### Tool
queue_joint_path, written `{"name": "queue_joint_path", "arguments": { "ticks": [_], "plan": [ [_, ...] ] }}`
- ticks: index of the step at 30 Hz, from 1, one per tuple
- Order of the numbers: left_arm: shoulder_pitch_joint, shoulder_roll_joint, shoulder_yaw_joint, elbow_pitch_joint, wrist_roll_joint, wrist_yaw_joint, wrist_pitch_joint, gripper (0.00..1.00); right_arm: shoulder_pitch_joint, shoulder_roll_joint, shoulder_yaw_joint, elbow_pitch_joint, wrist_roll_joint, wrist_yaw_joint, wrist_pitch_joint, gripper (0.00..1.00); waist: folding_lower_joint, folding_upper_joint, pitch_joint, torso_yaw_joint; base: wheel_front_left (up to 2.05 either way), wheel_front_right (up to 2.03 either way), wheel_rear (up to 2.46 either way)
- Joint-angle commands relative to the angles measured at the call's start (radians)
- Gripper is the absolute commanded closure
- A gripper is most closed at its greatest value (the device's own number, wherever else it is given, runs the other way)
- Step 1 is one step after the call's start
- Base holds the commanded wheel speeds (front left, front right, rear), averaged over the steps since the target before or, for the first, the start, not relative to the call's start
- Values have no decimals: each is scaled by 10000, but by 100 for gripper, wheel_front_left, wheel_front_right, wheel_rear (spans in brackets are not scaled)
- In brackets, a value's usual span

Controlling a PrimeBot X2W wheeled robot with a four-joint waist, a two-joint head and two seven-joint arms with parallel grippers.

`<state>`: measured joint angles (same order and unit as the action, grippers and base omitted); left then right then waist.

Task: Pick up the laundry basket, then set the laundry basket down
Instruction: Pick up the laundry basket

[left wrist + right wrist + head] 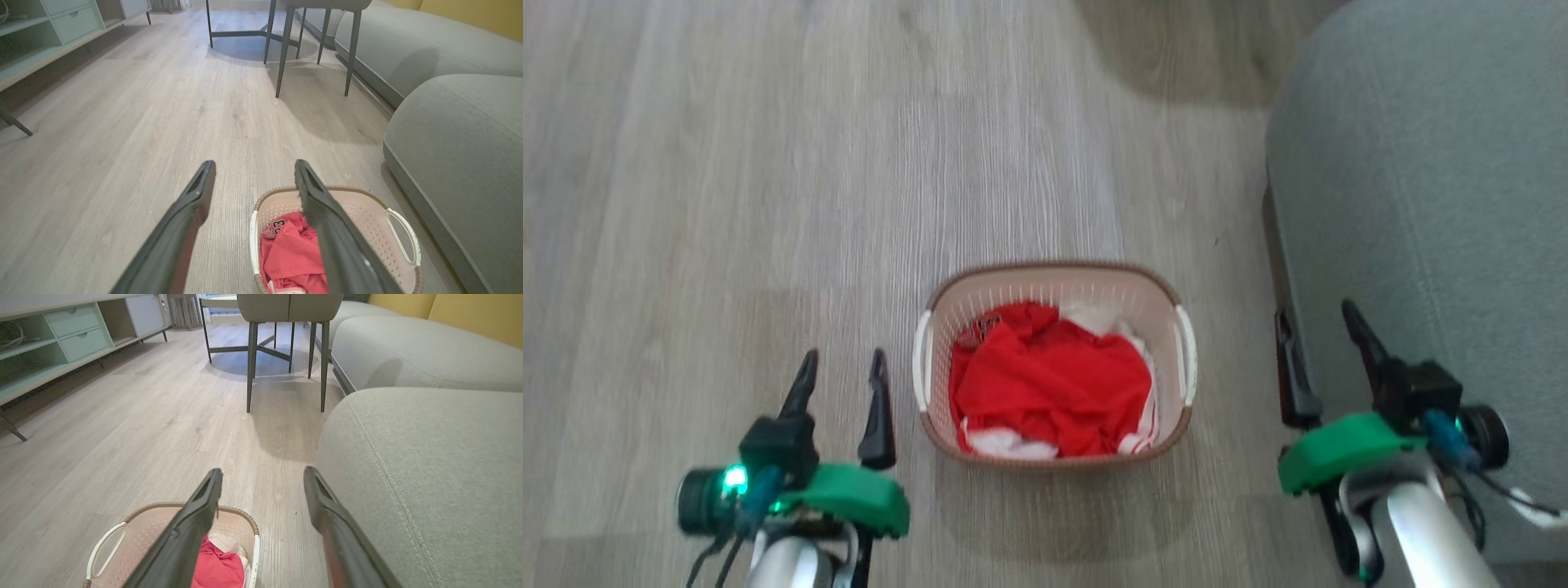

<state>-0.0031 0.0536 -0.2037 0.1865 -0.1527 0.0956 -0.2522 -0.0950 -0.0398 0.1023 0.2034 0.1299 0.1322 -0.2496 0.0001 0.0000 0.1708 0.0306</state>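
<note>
1. The laundry basket [1058, 286] stands upright on the wood floor [768, 204], in the gap between the two grippers. Neither one is touching it.
2. The left gripper [843, 358] has its fingers spread wide with nothing between them. The basket is just to its right, and a thin strip of floor separates the inner finger from the nearer white handle [922, 359].
3. In the left wrist view the basket sits low and to the right of the fingers, with the right finger crossing in front of it.
4. The right gripper [1315, 312] is also spread wide and empty. The basket is to its left, a bit further off than it is from the left gripper.
5. The grey sofa [1421, 204] is right at the right gripper. The outer finger shows over the cushion and the inner finger runs along the sofa's edge.
6. A crumpled red shirt [1054, 380] lies on top inside the basket, with white cloth [1094, 320] poking out around it. There are digits printed on the shirt, but I can't read them properly.
7. Ahead of both grippers stands a chair with dark legs [284, 53]. A pale green cabinet [41, 32] is off to the left of them.
</note>
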Motion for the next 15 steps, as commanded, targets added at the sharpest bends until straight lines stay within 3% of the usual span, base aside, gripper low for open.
{"name": "queue_joint_path", "arguments": {
  "ticks": [1, 15],
  "plan": [
    [-565, -33, 228, -178, -61, -39, -95, 0, -477, -104, 196, -180, -91, -15, -122, 0, -1, 0, 616, 59, 0, 0, 0],
    [-3059, -33, -420, 1753, -544, -74, -95, 0, -2886, -104, -169, 1517, -76, -15, -122, 0, -1, 0, 3533, 194, 0, 0, 0]
  ]
}}
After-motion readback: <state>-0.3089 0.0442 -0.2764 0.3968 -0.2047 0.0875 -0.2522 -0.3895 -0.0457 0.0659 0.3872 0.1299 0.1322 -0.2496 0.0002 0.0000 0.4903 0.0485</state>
